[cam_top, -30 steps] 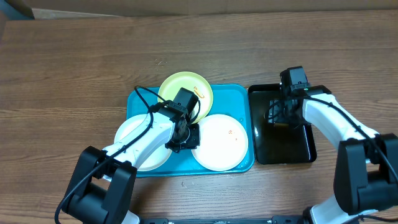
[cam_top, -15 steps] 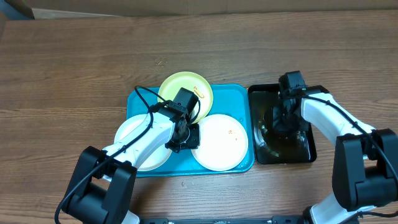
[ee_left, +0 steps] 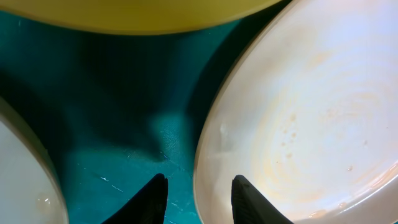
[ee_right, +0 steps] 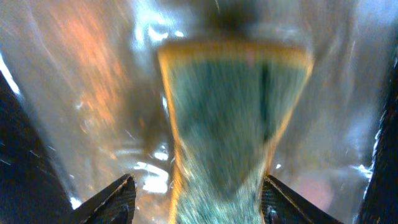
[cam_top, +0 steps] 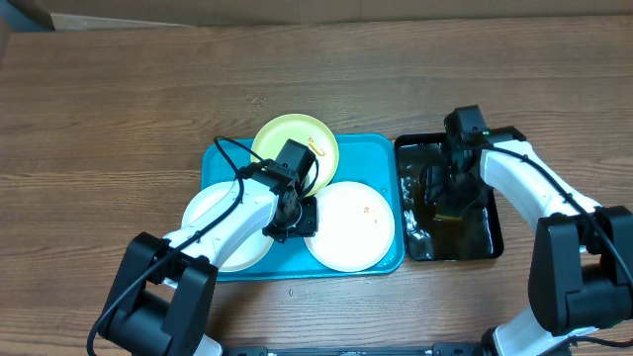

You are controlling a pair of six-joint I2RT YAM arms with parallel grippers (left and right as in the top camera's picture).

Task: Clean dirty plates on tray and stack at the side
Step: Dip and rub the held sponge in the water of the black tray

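Note:
Three plates lie on the turquoise tray (cam_top: 220, 158): a pale yellow-green plate (cam_top: 295, 138) at the back, a white plate (cam_top: 220, 229) at the left and a white plate (cam_top: 351, 225) with small orange specks at the right. My left gripper (cam_top: 294, 220) is low between them. In the left wrist view it (ee_left: 199, 178) is open astride the right white plate's rim (ee_left: 208, 149), one finger over the tray (ee_left: 112, 124), the other over the plate. My right gripper (ee_right: 198, 180) is open in the black tray, around a yellow-and-green sponge (ee_right: 233, 124) with a gap on the left.
The smaller black tray (cam_top: 492, 235) stands right of the turquoise one and holds shiny liquid. Bare wooden tabletop (cam_top: 119, 119) surrounds both trays. A cardboard edge (cam_top: 99, 20) runs along the far side.
My right gripper closed a little over the sponge in the black tray, and the liquid shifted. The left arm and the plates have stayed in place.

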